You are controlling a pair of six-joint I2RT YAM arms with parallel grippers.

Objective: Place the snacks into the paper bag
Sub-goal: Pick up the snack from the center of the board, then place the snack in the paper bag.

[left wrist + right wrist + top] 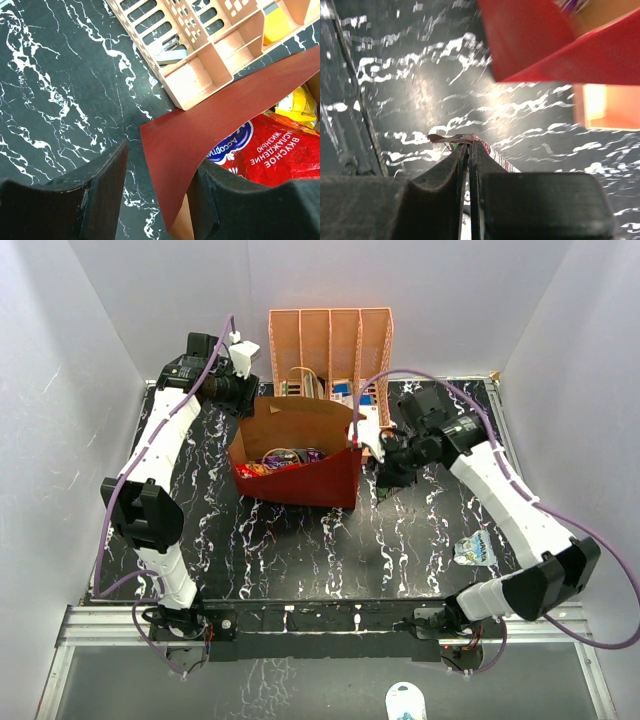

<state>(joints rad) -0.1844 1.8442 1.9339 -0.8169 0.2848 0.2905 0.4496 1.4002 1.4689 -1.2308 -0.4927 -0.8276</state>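
The dark-red bag (pixel 305 480), kraft-brown inside, stands open mid-table with the organizer (pixel 330 340) at its 12 o'clock. A glossy red chip bag (pixel 285 150) and a yellow packet (pixel 300 102) lie inside it. The left gripper (pixel 161 155) is spread, one finger on either side of the bag's wall at 10 o'clock. At 3 o'clock the right gripper (pixel 469 145) pinches a thin crinkled wrapper (pixel 451 138). A blue-grey pouch (pixel 475 548) lies on the table at 4 o'clock.
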